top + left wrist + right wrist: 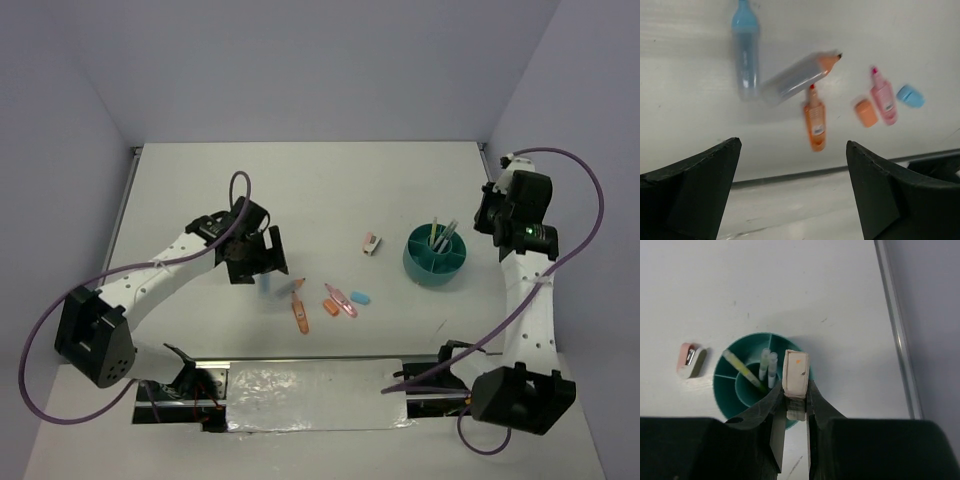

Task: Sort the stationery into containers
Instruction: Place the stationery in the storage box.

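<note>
**Pinching an eraser over the cup, hovering wide over the rest**

Gripping a pale eraser [796, 371] by its lower end in the right gripper [795, 396], jaws drawn narrow and pressing it from both sides. Carrying it upright, most likely so that it can drop end-first into an outer compartment of the teal cup [722, 390], which lies directly below and just ahead of the fingertips. Standing in the cup's middle well, ahead and a little left of the fingertips: a yellow pen [740, 367] and two grey pens [772, 371], leaning outward. Lying further left on the table [790, 290], apart from the cup: a pink-white clip [690, 360].

Spreading the left gripper [792, 145] to its widest, with nothing between the fingers, probably to straddle one of the loose pieces. Lying ahead of it: a grey pencil-shaped marker [797, 77], nearest to centre, its tip over an orange highlighter [815, 120]. Ahead and left: a light blue tube [745, 50]. Ahead and right: an orange piece [866, 112], a pink highlighter [883, 97] and a blue eraser [910, 95].

Cannot tell which compartment sits under the pale eraser, with fingers and eraser covering that part of the rim, nor whether the eraser touches the cup. Cannot make out from the blurred left wrist view whether the orange piece is a cap or an eraser. Losing the far end of the tube at the top edge.
</note>
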`<state>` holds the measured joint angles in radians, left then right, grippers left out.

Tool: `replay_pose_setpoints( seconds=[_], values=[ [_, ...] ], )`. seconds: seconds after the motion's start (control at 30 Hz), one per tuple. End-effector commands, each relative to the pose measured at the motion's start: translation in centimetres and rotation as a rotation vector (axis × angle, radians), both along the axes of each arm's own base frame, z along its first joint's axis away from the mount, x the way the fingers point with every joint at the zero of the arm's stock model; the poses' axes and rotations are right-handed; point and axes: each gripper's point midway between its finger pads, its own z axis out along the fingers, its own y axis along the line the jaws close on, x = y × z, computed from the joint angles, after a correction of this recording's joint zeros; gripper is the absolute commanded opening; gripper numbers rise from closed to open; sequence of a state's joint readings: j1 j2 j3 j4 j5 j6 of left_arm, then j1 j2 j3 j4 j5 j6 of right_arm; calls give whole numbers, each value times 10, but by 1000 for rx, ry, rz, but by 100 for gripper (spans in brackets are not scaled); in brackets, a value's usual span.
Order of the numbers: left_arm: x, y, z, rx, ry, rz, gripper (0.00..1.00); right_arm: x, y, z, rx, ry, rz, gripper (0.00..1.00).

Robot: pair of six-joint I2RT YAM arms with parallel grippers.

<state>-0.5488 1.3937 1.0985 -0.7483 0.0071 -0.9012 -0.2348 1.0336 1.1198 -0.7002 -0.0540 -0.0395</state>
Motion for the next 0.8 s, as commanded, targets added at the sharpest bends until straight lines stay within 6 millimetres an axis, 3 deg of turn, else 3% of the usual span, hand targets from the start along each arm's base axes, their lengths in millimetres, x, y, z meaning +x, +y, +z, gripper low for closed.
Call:
replay_pose_setpoints(
  seconds=[0.0, 0.17, 0.3, 0.5, 0.67, 0.77],
  values=[
    [-20, 1, -3, -25, -9, -145, 99, 12, -11, -1, -5, 30, 33, 0],
    [-35, 8, -9, -9, 21, -207, 99, 20, -1, -29, 143, 45, 118, 0],
    [-32, 6, 3, -39, -14, -234, 99, 16, -15, -59, 158, 80, 54, 0],
    [-25, -6, 24, -97, -61, -290, 99, 17, -8, -81, 235, 136, 78, 2],
    [-17, -13, 40, -129, -104, -319, 99, 20, -6, -86, 255, 146, 91, 4],
    [-13, -16, 49, -144, -123, -333, 99, 20, -2, -93, 276, 165, 105, 9]
  ],
)
